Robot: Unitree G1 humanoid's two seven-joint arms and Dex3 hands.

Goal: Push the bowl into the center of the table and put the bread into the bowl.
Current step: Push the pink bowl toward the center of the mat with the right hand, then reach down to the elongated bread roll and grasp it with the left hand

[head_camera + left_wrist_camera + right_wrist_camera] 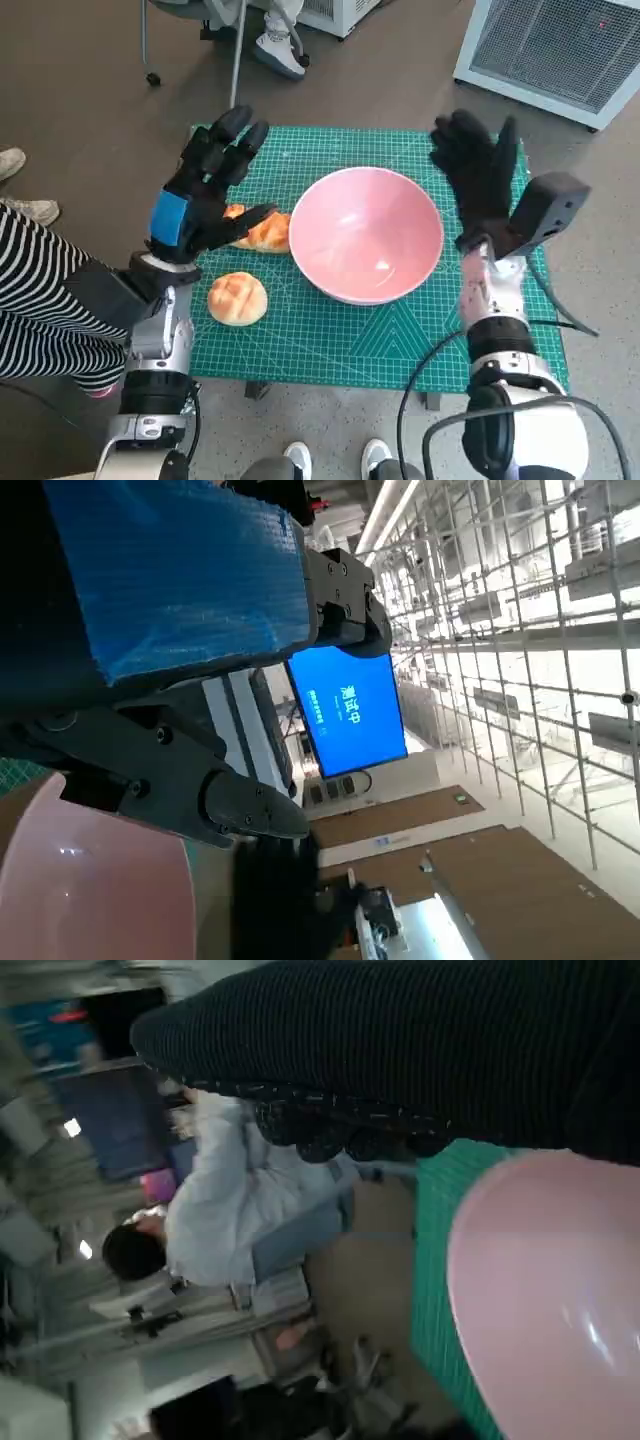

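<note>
A pink bowl [366, 233] stands empty on the green cutting mat [330, 330], near the table's middle; its rim also shows as the bowl [90, 880] in the left wrist view and the bowl [550, 1290] in the right wrist view. A round bread roll [237, 298] lies left of it near the front. A second, longer bread [262, 231] lies against the bowl's left side, partly hidden by my left hand [205, 190]. That hand hovers raised above it, open, fingers spread. My right hand [480, 172] is raised at the bowl's right rim, open, holding nothing.
A person in striped clothing [40, 300] sits close at the table's left. A person in white [235, 1205] shows in the right wrist view. Feet [278, 50] and a chair leg stand beyond the far edge. A white cabinet [560, 50] is at the far right.
</note>
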